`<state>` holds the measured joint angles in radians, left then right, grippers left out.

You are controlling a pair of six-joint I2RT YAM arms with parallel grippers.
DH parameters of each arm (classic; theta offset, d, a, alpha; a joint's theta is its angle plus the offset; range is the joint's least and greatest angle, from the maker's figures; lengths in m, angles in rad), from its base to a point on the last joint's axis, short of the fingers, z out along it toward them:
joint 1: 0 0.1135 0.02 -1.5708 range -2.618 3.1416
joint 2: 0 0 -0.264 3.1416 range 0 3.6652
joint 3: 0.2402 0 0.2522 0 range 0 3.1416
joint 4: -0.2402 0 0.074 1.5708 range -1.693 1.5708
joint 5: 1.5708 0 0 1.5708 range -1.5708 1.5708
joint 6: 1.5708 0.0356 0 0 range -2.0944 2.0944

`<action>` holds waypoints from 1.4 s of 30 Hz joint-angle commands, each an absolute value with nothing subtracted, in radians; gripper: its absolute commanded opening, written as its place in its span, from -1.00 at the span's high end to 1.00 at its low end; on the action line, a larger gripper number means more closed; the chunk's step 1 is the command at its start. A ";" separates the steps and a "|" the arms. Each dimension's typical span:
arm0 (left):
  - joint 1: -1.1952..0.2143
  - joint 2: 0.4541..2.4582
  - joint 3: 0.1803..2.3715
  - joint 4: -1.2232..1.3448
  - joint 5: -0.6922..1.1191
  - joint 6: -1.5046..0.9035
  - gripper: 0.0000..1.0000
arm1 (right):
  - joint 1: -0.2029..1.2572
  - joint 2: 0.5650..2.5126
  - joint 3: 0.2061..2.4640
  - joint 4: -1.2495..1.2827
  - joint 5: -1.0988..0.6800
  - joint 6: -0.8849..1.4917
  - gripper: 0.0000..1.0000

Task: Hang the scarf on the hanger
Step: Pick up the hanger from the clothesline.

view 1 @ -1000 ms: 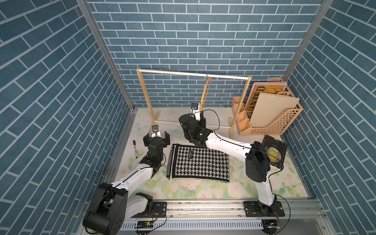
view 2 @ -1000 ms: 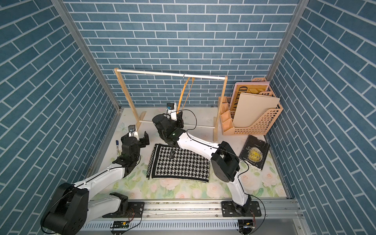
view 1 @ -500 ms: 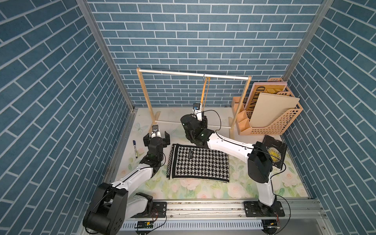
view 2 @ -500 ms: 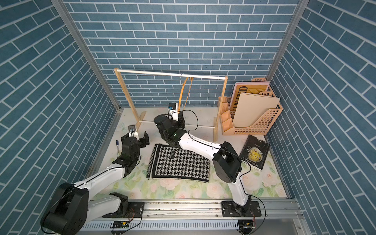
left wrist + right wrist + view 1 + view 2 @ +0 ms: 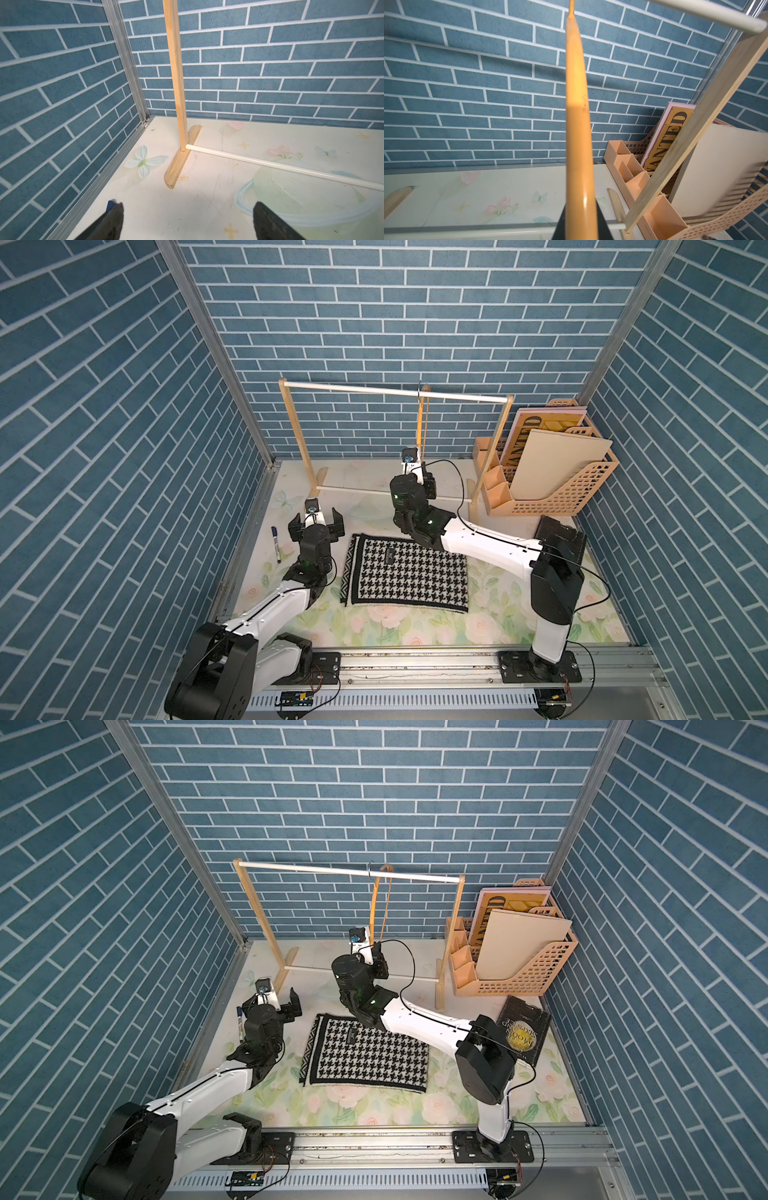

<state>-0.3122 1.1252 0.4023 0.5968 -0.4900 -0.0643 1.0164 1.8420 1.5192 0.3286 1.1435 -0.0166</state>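
hanger (image 5: 578,124) end in r gripper (image 5: 579,226), scarf (image 5: 405,576) apart

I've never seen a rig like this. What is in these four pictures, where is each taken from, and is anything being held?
Two robot arms, the left arm and the right arm, stand on a rail at the front of a table; each ends in a two-finger gripper. Both top views look down on the whole scene from one overhead camera pair. The other two are taken from each arm's wrist, looking past its fingers. On the table lie a folded houndstooth scarf, a marker pen and a dark book; behind stand a clothes rack and a file basket. The right gripper is closed on the lower part of the orange hanger, which is being lifted off the rack. The left gripper is open and empty.
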 commanded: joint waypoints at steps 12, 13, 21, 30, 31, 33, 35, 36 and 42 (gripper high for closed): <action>-0.339 1.053 0.527 0.364 -0.493 -0.138 -0.99 | 1.051 1.538 1.276 0.309 0.856 -0.045 1.00; -0.347 1.043 0.547 0.331 -0.495 -0.150 -0.99 | 1.051 1.493 1.237 0.279 0.814 -0.027 1.00; -0.419 0.990 0.726 0.059 -0.483 -0.276 -0.99 | 1.068 1.318 1.061 0.114 0.627 0.020 1.00; -0.649 1.061 0.940 -0.128 -0.552 -0.574 -0.99 | 1.164 1.422 0.949 0.213 0.893 0.113 1.00; -0.667 1.087 0.965 -0.132 -0.569 -0.592 -0.99 | 1.176 1.451 0.953 0.234 0.932 0.117 1.00; -0.697 1.140 1.007 -0.136 -0.593 -0.628 -0.99 | 1.196 1.500 0.964 0.285 1.012 0.116 1.00; -0.709 1.196 1.035 -0.123 -0.593 -0.659 -0.99 | 1.215 1.549 0.975 0.334 1.069 0.105 1.00; -0.711 1.217 1.046 -0.111 -0.585 -0.670 -0.99 | 1.221 1.567 0.980 0.359 1.087 0.099 1.00; -0.713 1.328 1.123 -0.101 -0.602 -0.722 -0.98 | 1.233 1.645 1.009 0.422 1.090 0.090 1.00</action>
<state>-0.7086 1.3140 1.0718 -0.0967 -0.5694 -0.6781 1.2282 1.6390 0.9596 0.3153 1.0195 0.0563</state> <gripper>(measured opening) 0.992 0.132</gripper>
